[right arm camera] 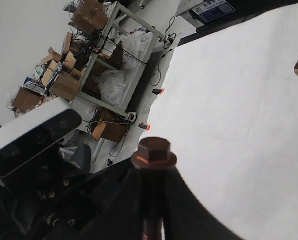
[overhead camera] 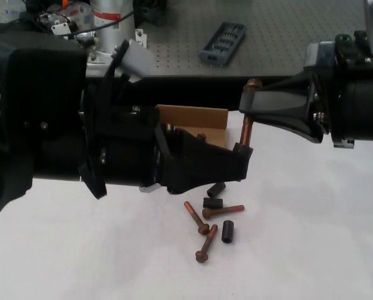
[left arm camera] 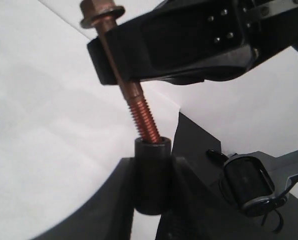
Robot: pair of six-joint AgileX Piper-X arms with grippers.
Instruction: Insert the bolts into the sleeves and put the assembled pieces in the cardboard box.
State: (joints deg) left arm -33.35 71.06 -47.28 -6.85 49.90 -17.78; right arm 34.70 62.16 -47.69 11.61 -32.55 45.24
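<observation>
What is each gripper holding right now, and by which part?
The right gripper pinches a bolt on its shank, just under the head. The left gripper clamps a black sleeve by its sides.

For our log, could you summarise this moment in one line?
left tool: black cylindrical sleeve; right tool: copper-coloured metal bolt; tip in sleeve
</observation>
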